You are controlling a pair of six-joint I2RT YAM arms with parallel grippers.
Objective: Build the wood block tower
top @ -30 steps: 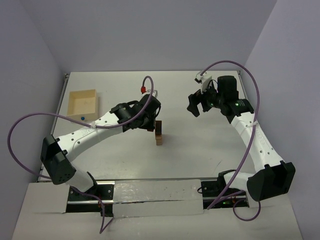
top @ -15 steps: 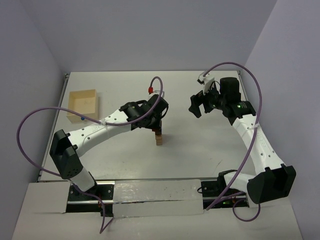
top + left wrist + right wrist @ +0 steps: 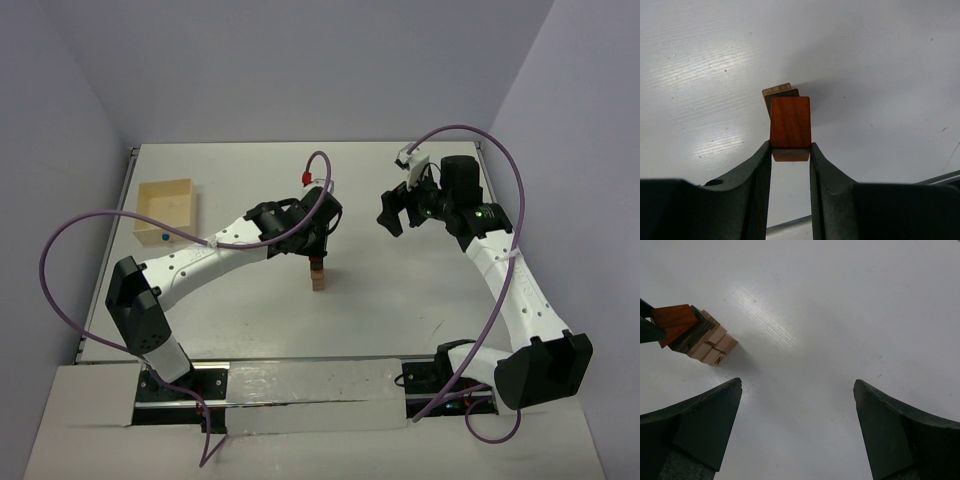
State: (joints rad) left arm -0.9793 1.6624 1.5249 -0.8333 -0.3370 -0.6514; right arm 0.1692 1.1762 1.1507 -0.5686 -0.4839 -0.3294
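Observation:
The wood block tower (image 3: 318,275) stands mid-table, a short stack of pale tan blocks (image 3: 715,347) with a dark brown block (image 3: 692,335) above them. My left gripper (image 3: 316,248) hangs right over it, shut on an orange-brown block (image 3: 790,122) that lies against the dark block's top. In the left wrist view the gripper (image 3: 791,147) pinches that block at its fingertips, and the stack (image 3: 779,93) peeks out beyond it. My right gripper (image 3: 400,212) hovers to the tower's right, wide open with nothing in it (image 3: 797,390).
A shallow pale wooden tray (image 3: 166,208) sits at the far left, with a small blue dot (image 3: 160,238) by its near edge. Purple cables loop above both arms. The table's near edge carries the metal rail (image 3: 300,385) with the arm bases.
My left arm has swung right and stretched out, carrying the orange-brown block from beside the tower to over its top. The right gripper has barely shifted.

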